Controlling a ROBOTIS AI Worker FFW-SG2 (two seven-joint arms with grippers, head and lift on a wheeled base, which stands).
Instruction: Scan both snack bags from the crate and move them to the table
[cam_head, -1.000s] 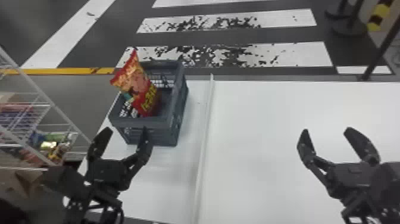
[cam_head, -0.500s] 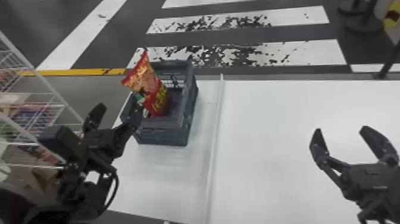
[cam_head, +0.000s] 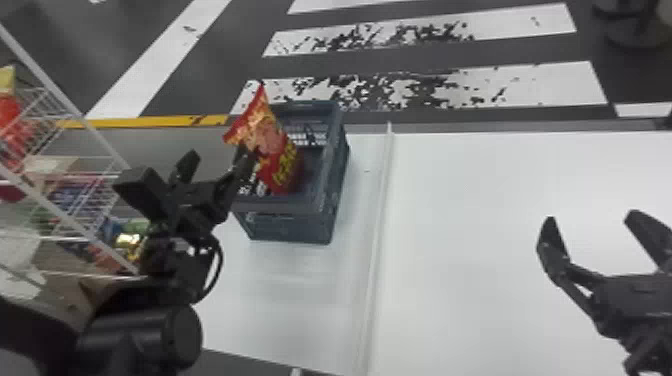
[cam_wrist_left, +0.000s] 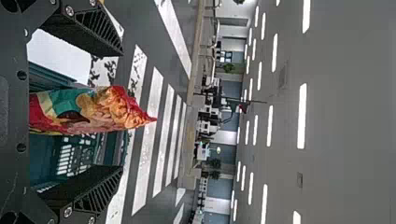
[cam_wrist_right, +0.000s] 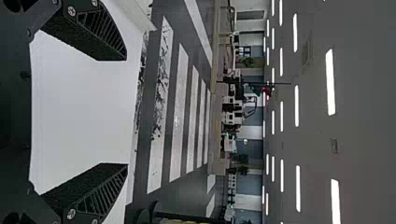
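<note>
Counter (cam_head: 475, 210) below, we are finding one snack bag (cam_head: 275, 142) leaning upright ahead of the nearer, spread left end effector (cam_head: 218, 151).

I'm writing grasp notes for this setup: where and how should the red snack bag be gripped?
Probably by the upper part of the shiny red snack bag, from the near-left side: it leans left, rising above the rim of the dark grey-blue plastic crate. The left gripper's open fingers already flank its narrow, tapering profile.
</note>
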